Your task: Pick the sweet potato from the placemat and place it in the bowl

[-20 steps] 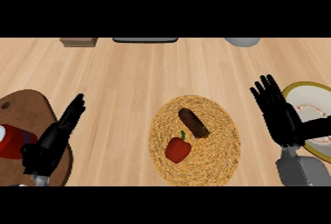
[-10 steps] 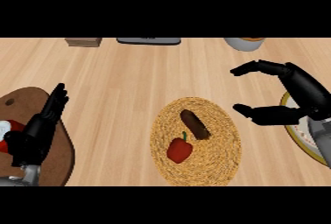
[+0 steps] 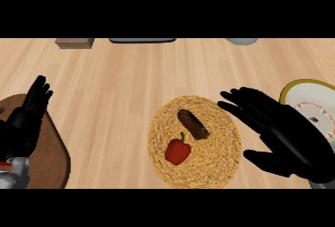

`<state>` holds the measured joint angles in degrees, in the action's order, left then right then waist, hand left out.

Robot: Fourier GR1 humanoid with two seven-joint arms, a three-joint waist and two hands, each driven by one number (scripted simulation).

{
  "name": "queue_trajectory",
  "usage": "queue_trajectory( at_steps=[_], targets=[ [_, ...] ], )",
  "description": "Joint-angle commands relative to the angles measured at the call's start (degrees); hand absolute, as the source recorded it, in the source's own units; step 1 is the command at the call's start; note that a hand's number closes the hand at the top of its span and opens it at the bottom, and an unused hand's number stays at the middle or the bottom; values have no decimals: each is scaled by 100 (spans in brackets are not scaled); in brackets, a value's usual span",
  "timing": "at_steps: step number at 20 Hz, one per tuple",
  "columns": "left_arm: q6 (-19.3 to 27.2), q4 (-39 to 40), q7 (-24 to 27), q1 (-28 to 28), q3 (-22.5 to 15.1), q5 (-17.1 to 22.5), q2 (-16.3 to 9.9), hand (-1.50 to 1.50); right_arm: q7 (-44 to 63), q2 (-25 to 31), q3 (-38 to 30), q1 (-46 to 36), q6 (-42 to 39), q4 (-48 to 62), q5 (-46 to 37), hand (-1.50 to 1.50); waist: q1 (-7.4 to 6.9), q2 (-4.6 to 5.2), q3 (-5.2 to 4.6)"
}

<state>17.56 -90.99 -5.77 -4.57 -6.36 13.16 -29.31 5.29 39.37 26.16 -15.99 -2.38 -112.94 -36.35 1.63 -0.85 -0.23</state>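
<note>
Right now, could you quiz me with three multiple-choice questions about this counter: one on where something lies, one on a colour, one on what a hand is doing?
1. Where does the sweet potato lie?
A. on the woven placemat
B. in the bowl
C. on the bare counter

2. What colour is the pepper beside it?
A. green
B. yellow
C. red

3. How is the right hand?
A. closed round the sweet potato
B. open, fingers spread, holding nothing
C. pressing on the pepper

Answers:
1 A: it lies on the mat's upper middle.
2 C: its body is plainly red.
3 B: it shows at the mat's right edge, apart from both vegetables.
</note>
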Motion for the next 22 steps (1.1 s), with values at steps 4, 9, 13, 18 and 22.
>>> queue_trajectory(
  at_steps=[4, 9, 13, 18, 22],
  targets=[
    [-307, 101, -81, -213, 182, 8, 89, 0, 1797, -872, 734, -363, -917, -851, -1249, -150, -185, 74, 17],
    [-279, 364, 126, -289, 112, -205, 331, 0, 2711, -1873, 1006, -1766, -2231, -411, -1256, -150, -238, 79, 11],
    [-362, 426, 128, -343, 217, -193, 268, 0, 3303, -2342, 1386, -2248, -3122, 240, -1362, -150, -260, 77, 6],
    [-420, 330, -32, -383, 282, -199, 217, 0, 3626, -2570, 1091, -2715, -4354, 974, -1046, -150, -228, 77, 14],
    [-292, 298, -192, -521, 216, -309, 369, 0, 3841, -3210, 1329, -2838, -4484, 2053, -1196, -150, -238, 92, 19]
  ],
)
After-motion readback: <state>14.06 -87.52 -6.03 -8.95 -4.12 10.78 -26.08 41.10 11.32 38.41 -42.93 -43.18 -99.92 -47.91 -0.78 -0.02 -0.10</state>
